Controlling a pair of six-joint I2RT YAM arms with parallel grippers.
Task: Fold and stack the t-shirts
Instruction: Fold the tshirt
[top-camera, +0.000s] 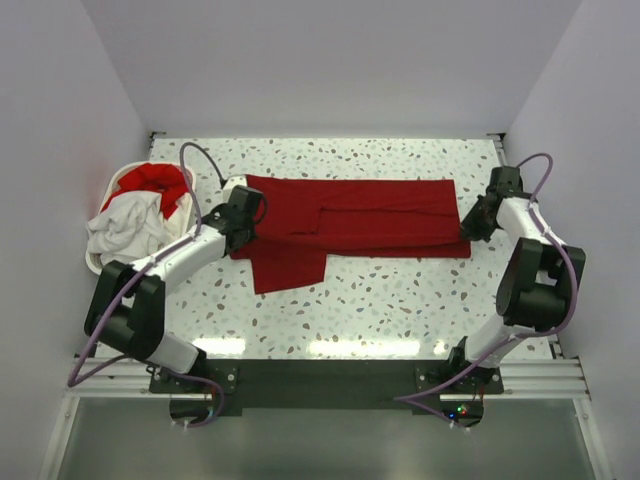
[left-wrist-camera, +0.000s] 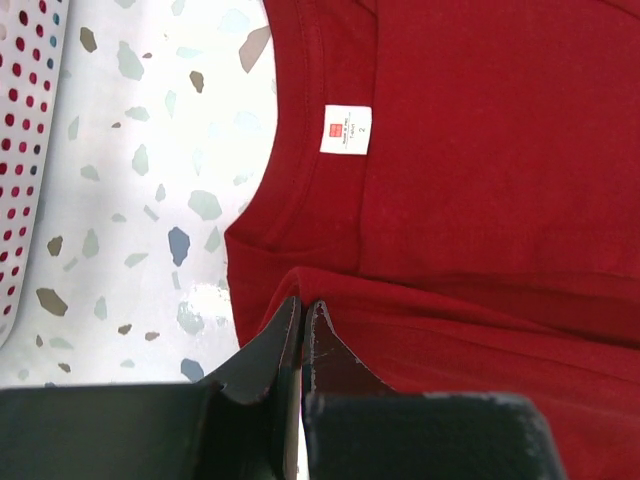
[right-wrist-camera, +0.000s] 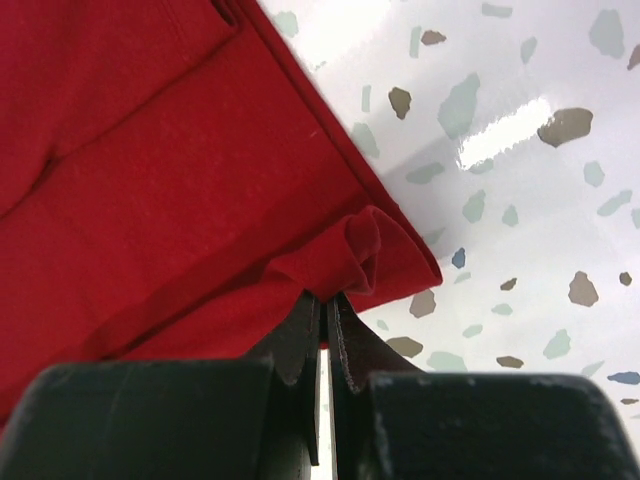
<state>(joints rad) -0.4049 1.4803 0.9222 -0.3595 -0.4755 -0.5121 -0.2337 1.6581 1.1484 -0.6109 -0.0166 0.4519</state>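
Glossy speckled worktop (top-camera: 400, 300) carries a deep red t-shirt (top-camera: 380, 215), soft cloth folded into a long band across the far middle. At far left, a perforated white plastic basket (top-camera: 122, 173) holds a crumpled white t-shirt (top-camera: 122, 228) and another red t-shirt (top-camera: 158, 183). The left end effector (left-wrist-camera: 302, 310) pinches a fold near the collar and the right end effector (right-wrist-camera: 325, 300) pinches the bunched right corner, both narrow on cloth. A small white rectangular label (left-wrist-camera: 346, 128) sits below the neckline
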